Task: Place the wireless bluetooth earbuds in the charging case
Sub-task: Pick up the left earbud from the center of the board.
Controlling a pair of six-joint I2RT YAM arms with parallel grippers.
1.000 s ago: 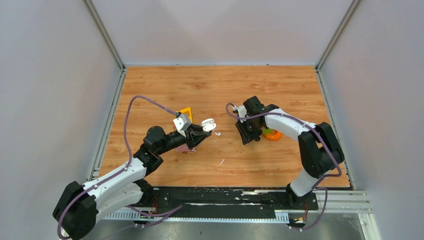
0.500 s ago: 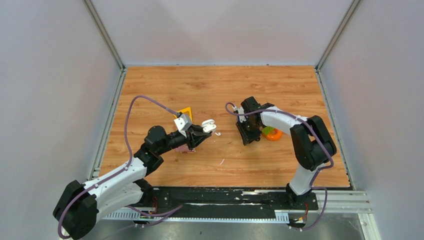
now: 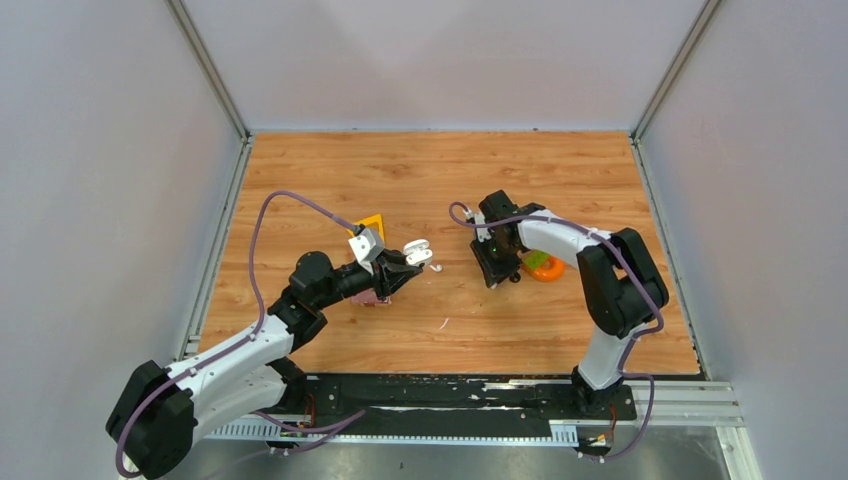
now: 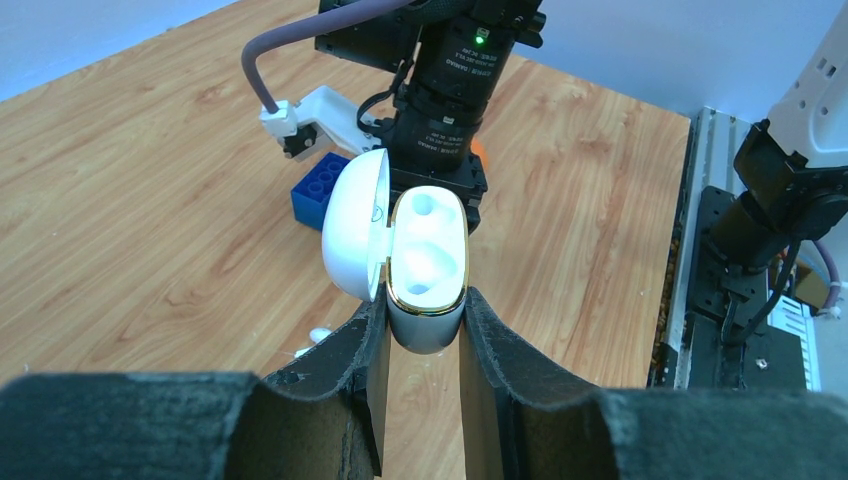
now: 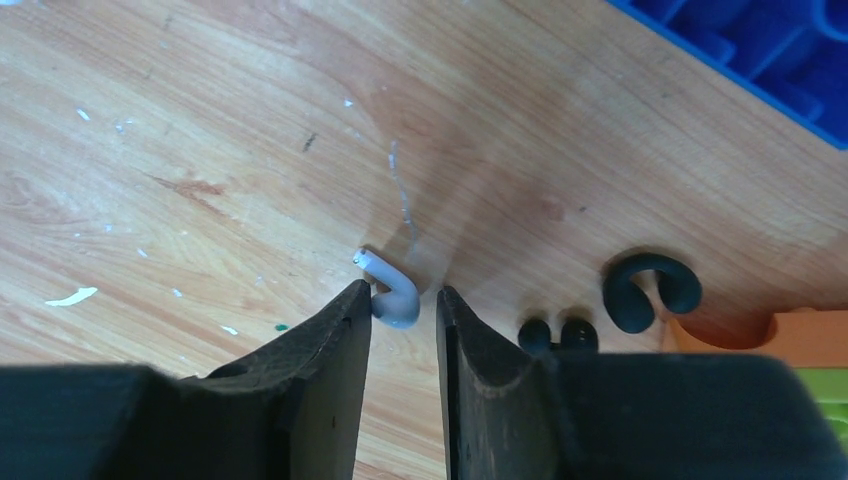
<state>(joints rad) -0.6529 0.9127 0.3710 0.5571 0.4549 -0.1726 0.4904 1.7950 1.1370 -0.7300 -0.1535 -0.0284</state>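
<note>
Wood-grain table (image 3: 420, 170), scuffed and flecked white under the right arm. Grey walls (image 3: 100, 150) on 3 sides, aluminium posts (image 3: 205, 65) at the back corners. Left pincer (image 4: 424, 310) clamps the charging case (image 4: 428, 250) above the table, lid swung open, 2 recesses showing. Right pincer (image 5: 402, 296) is down at the table with a narrow gap, tips straddling 1 earbud (image 5: 393, 300) lying flat. It touches 1 finger, gap visible at the other. 2nd earbud (image 3: 437, 267) lies on the table just beside the left pincer. Blue block (image 5: 760, 60) near the right pincer.
</note>
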